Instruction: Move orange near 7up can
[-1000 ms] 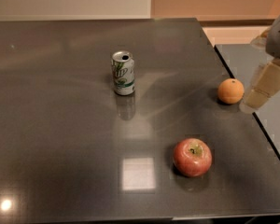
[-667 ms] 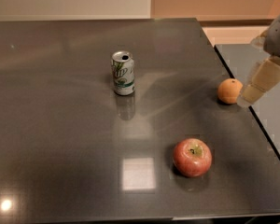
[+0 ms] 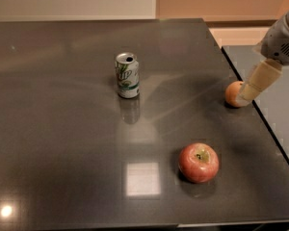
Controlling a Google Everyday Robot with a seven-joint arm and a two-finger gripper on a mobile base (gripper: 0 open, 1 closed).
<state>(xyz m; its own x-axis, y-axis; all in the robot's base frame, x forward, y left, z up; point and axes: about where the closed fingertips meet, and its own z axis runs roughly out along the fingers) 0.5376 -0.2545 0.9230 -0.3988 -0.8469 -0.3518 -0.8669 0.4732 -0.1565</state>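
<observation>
Three items on the table: the 7up can [image 3: 127, 75], the orange [image 3: 232, 94] and an apple [image 3: 198, 162] are sitting on the dark glossy table [image 3: 62, 129].
Orange position: it is resting near the table's right edge, well apart from the can and to the can's right.
Orange axis: it is showing as round, so no long axis or pointing direction can be told.
Can axis: it is standing upright with its long axis vertical; the metal top is facing up and its dark opening is sitting toward the right side of the top.
Gripper position: the gripper [image 3: 244, 96] is reaching in from the upper right, and its cream tip is overlapping the right side of the orange.
Gripper state: it is spread wide open and not gripping anything.
Apple position: it is sitting nearer the front edge, stem dimple facing up, apart from both the orange and the can.
Edges: the right edge is running just beside the orange; a lower grey surface [image 3: 284, 114] is lying beyond it.
Open room: bare tabletop is stretching between the orange and the can, with the apple lying to the front of that strip.
</observation>
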